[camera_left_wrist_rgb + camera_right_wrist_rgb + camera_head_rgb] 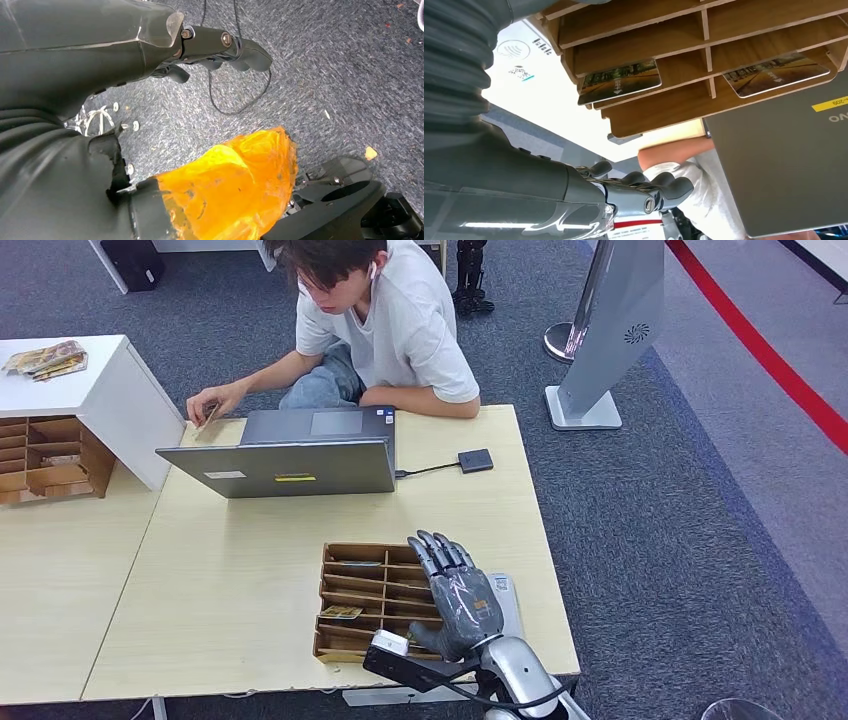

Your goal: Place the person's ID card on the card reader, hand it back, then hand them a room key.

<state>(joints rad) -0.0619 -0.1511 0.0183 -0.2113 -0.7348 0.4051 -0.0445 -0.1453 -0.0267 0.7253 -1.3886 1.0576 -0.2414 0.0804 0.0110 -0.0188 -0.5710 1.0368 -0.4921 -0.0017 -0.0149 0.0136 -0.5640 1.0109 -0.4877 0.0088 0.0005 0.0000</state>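
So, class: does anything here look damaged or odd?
Yes. In the left wrist view the dark grey cover behind the left hand is torn with a ragged edge, and crumpled orange translucent material bulges beside it.

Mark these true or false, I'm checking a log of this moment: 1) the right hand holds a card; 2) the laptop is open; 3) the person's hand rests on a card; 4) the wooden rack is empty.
1) False: the right hand is open above the wooden rack, holding nothing.
2) True: the laptop is open.
3) True: the person's hand rests on a card by the laptop.
4) False: the rack holds cards.
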